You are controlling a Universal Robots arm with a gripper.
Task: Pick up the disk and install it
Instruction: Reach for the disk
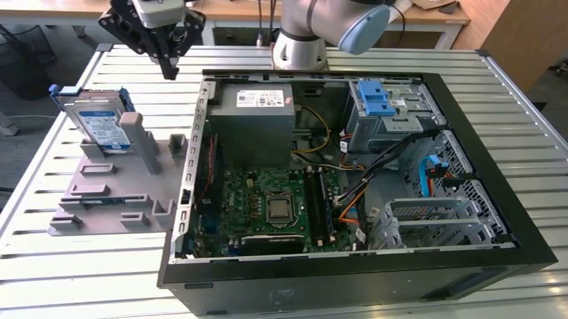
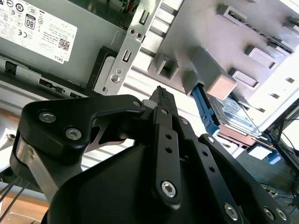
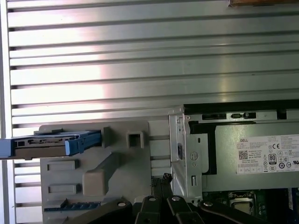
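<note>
- The claw [image 1: 169,68] hangs above the worktop [image 1: 80,279], between the grey holder [image 1: 111,193] and the open computer case [image 1: 293,286]. Its fingers look pressed together with nothing between them.
- The disk [image 1: 100,123] stands on edge at one end of the holder, on the exterior view's left. It is untouched and apart from the claw.
- This looks like the approach for the pick-up, and the disk is not yet installed.
- A grasp would likely need the fingers parted and lined up squarely over the disk's upper edge, clear of the grey post [image 1: 133,129] just beside it.
</note>
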